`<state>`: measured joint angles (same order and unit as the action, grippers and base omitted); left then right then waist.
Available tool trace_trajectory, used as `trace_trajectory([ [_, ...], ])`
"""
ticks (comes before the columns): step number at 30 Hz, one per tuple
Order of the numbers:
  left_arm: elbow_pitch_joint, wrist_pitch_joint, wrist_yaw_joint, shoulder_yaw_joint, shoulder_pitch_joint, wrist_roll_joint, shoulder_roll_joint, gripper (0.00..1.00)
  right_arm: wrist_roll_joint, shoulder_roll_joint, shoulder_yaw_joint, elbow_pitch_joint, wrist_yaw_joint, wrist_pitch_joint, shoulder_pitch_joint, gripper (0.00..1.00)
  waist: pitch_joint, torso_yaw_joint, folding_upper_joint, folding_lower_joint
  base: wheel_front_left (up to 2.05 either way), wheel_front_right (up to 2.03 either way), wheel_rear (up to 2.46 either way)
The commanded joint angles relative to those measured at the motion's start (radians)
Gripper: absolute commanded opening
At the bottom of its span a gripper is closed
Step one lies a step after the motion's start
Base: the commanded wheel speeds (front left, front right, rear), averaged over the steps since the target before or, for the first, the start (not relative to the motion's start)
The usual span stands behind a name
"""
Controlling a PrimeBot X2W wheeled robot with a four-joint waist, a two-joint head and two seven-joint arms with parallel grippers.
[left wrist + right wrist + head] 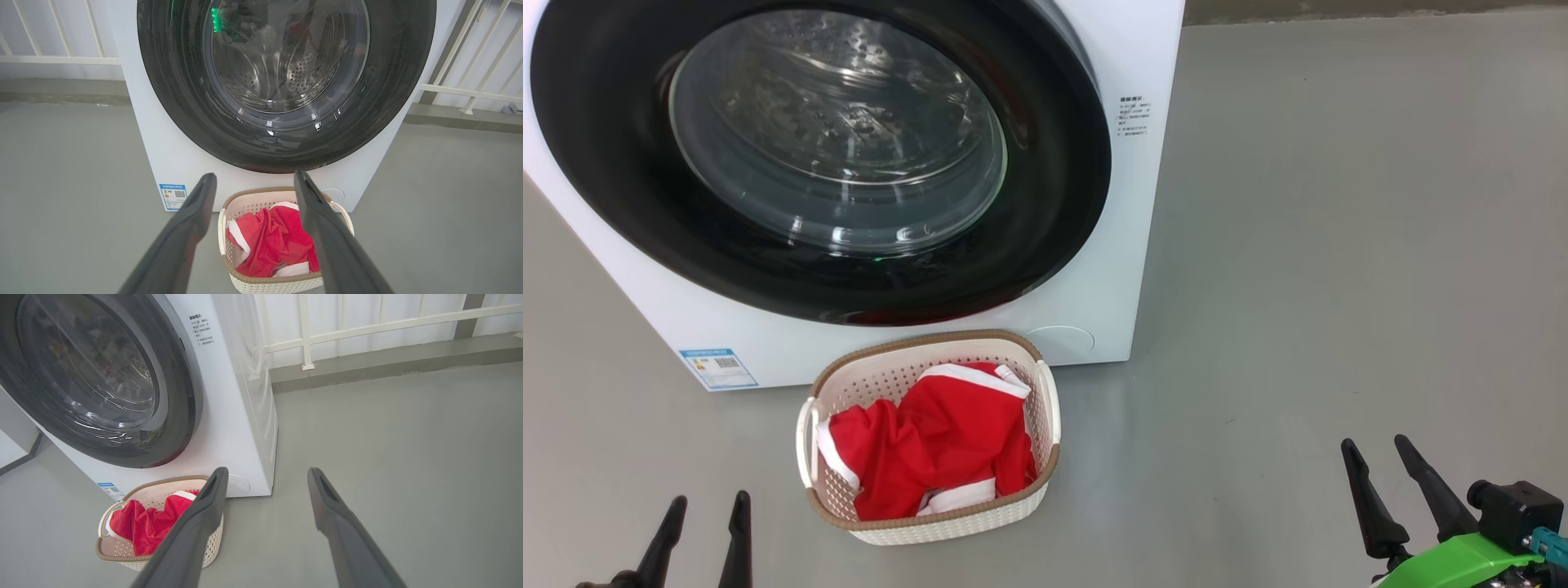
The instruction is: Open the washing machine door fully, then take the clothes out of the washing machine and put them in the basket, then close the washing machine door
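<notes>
The white washing machine (1111, 269) stands on the floor with its round black-ringed washing machine door (817, 155) shut against the front; the steel drum shows through the glass. Right below it sits the cream basket (1045, 408) holding the red clothes (931, 445) with white trim. My left gripper (709, 501) is open at the lower left, short of the basket, fingers empty. At the lower right my right gripper (1374, 443) is open and empty, well away from the basket. The left wrist view looks over the basket (237, 279) and clothes (269, 241) at the door (286, 81).
Grey floor spreads to the right of the machine (388, 437). A white railing (367, 324) on a low kerb runs behind the machine. A blue label sticker (717, 367) marks the machine's lower left corner.
</notes>
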<state>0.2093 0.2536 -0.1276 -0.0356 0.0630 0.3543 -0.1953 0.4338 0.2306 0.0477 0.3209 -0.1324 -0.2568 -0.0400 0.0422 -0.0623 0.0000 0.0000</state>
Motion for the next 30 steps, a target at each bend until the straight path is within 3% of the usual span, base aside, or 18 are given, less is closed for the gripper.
trace_trajectory([
  [1,-0.024,0.008,-0.003,0.036,-0.013,-0.001,-0.019,1.0,0.002,0.021,0.019,-0.023,0.002,-0.005,-0.005,1.0,0.0,0.0,0.0,0.0,0.0,0.0,0.0],
  [4,-0.025,0.008,-0.003,0.036,-0.013,0.003,-0.018,1.0,0.002,0.022,0.019,-0.023,0.002,-0.005,-0.005,1.0,-0.001,0.001,0.0,0.0,0.0,0.0,0.0],
  [5,0.0,0.0,0.0,0.0,0.0,0.001,0.0,0.0,0.0,0.0,0.0,0.0,0.0,0.0,0.0,0.0,-0.001,0.001,0.0,0.0,0.0,0.0,0.0],
  [10,0.054,-0.007,0.0,-0.015,0.011,0.001,0.044,0.0,0.0,-0.035,0.008,0.057,0.0,0.001,0.011,0.0,-0.001,0.001,0.0,0.0,0.0,0.0,0.0],
  [17,0.05,-0.027,0.0,-0.007,0.003,0.072,0.049,0.0,0.066,-0.043,-0.001,0.048,0.0,0.021,0.008,0.0,-0.006,0.004,0.0,0.0023,0.0,0.0,0.0],
  [21,0.051,-0.038,0.0,-0.002,-0.003,0.112,0.052,0.0,0.104,-0.047,-0.006,0.045,0.0,0.033,0.005,0.0,-0.005,0.006,0.0,0.0002,0.0,0.0,0.0],
  [30,0.05,-0.063,0.0,0.009,-0.018,0.203,0.058,0.0,0.189,-0.057,-0.018,0.036,0.0,0.059,-0.001,0.0,-0.007,0.01,0.0,0.0,0.0,0.0,0.0],
])
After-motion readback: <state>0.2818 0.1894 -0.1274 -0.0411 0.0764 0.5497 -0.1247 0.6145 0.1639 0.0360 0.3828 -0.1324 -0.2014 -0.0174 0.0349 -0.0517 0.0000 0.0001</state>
